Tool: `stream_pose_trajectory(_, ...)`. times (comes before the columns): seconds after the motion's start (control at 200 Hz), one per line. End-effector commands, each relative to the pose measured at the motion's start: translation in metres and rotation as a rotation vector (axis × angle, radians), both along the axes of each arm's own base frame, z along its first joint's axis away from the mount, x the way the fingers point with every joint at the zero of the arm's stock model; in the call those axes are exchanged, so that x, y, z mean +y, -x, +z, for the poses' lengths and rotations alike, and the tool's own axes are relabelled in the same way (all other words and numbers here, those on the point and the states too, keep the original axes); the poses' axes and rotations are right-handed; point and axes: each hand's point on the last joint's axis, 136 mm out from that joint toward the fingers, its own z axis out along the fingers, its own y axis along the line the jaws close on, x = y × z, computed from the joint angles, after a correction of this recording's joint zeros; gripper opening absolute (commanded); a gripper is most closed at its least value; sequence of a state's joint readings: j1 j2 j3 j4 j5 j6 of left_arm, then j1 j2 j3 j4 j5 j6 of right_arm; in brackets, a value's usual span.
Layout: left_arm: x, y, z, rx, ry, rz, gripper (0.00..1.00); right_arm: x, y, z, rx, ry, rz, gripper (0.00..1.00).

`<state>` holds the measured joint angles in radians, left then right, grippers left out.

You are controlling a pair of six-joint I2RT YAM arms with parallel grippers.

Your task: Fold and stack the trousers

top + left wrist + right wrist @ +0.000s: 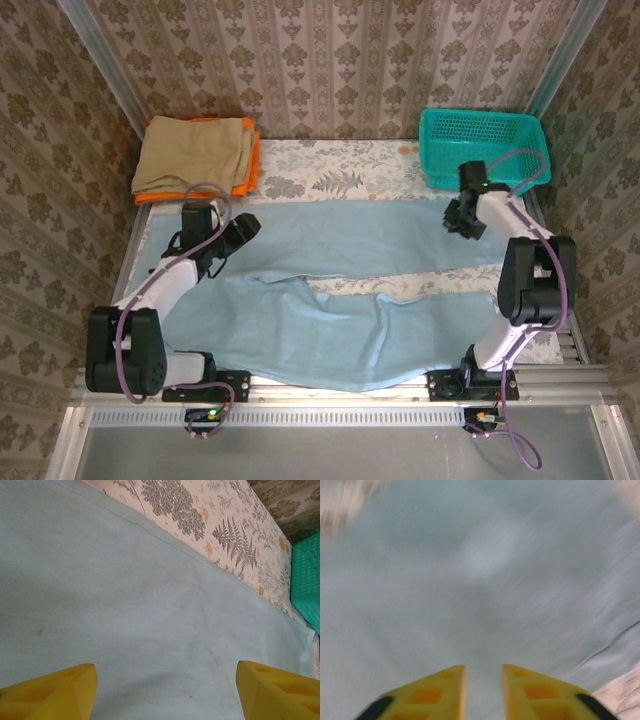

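trousers (350, 225) flat n unfolded, stack already begun — left gripper (165, 680) spread wide over them, right gripper (483, 677) narrow, can't tell if pinching.

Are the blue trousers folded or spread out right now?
Spread out. The trousers lie flat at full length across the table, both legs side by side, no fold.
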<state>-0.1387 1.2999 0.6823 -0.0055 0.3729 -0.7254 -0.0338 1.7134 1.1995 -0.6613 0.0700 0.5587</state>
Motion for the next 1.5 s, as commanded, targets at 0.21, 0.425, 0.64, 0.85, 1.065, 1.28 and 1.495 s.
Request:
stream_pose_trajectory(0.21,-0.007,-0.004,-0.043,0.126,0.031,0.026,0.73,0.029,0.025,-0.048,0.205,-0.135,0.084,0.21)
stream_pose_trajectory(0.425,0.004,-0.033,-0.071,0.181,0.049,0.09,0.72,0.008,-0.011,-0.047,0.203,-0.132,0.025,0.21)
stream_pose_trajectory(0.64,0.012,-0.062,-0.092,0.218,0.075,0.147,0.71,-0.012,-0.036,-0.054,0.198,-0.124,-0.017,0.2)
stream_pose_trajectory(0.85,0.005,-0.081,-0.091,0.215,0.092,0.134,0.7,-0.029,-0.05,-0.068,0.217,-0.136,-0.057,0.19)
stream_pose_trajectory(1.065,0.005,-0.06,-0.04,0.126,0.061,0.093,0.77,-0.022,-0.056,-0.023,0.134,-0.127,-0.034,0.26)
stream_pose_trajectory(1.28,0.01,-0.008,0.015,0.035,-0.061,0.042,0.84,0.007,0.015,0.033,0.042,-0.063,-0.006,0.38)
stream_pose_trajectory(1.495,-0.021,0.057,-0.012,0.112,-0.043,-0.059,0.82,0.055,0.146,-0.016,0.178,-0.271,-0.056,0.0)
